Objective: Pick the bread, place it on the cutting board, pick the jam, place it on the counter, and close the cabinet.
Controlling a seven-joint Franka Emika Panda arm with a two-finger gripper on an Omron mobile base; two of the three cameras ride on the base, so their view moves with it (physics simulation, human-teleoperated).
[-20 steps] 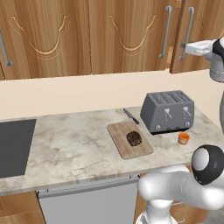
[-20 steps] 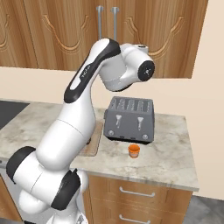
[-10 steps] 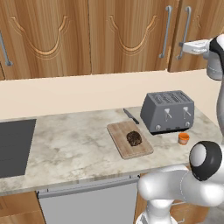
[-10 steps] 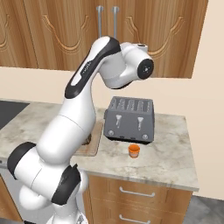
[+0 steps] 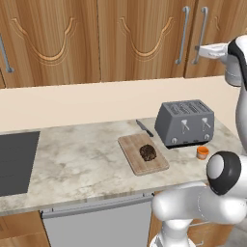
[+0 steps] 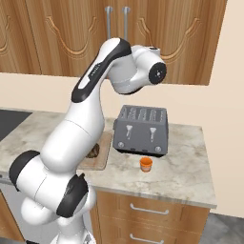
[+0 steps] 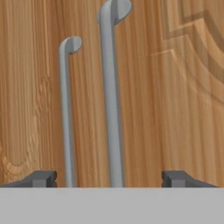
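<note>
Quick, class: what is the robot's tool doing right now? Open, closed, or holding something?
Tool: open and empty, its two tips standing wide apart in front of the cabinet door handles, gripping neither.

A grey four-slot toaster [image 5: 185, 123] stands upright near the wall. A dark-handled knife [image 5: 144, 128] lies just left of it. A black cooktop [image 5: 17, 161] sits far left.
</note>
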